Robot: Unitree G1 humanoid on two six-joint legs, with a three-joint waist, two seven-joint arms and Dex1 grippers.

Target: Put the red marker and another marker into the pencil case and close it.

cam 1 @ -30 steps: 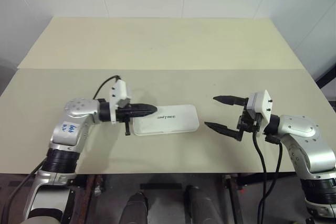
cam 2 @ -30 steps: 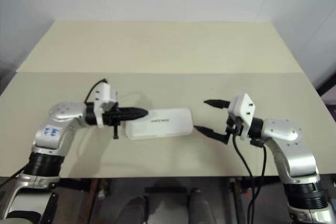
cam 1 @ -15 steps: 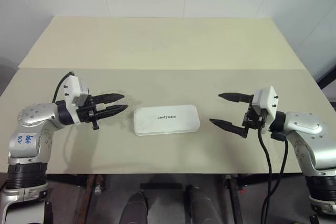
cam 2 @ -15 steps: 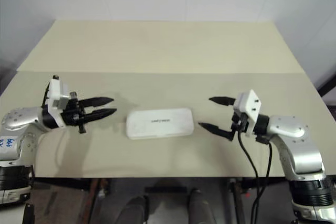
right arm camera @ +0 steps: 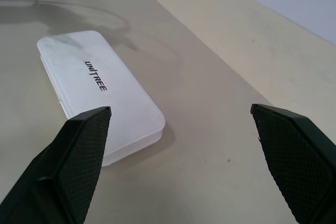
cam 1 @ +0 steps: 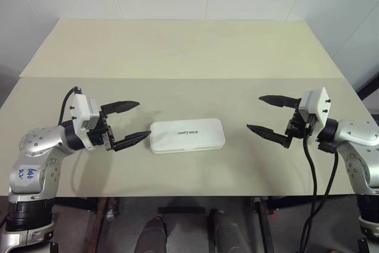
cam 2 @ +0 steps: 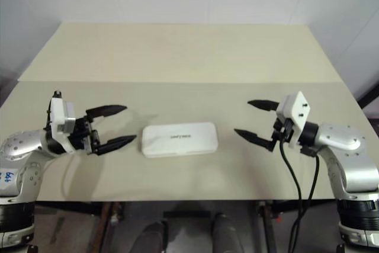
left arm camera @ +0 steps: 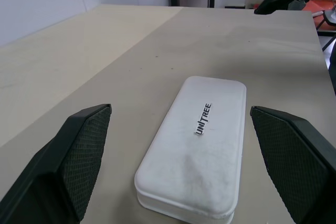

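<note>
The white pencil case [cam 1: 187, 135] lies shut and flat near the table's front middle, its "UNITREE" lettering facing up. My left gripper [cam 1: 143, 119] hovers just left of the case's left end, pointing at it, open and empty. My right gripper [cam 1: 254, 112] hangs a short way off the case's right end, pointing at it, also open and empty. In the left wrist view the case [left arm camera: 199, 145] sits ahead between the two spread fingers [left arm camera: 84, 156]. The red marker and the other marker are out of view.
The case rests on a beige table [cam 1: 177, 51] with a seam [cam 1: 177, 78] running across it behind the grippers. White walls rise behind the table. The table's front edge [cam 1: 189, 195] runs close below the case.
My left gripper drew back to the left from the case's left end and opened wide. The right gripper shifted slightly right and up, still open. The case stayed in place.
</note>
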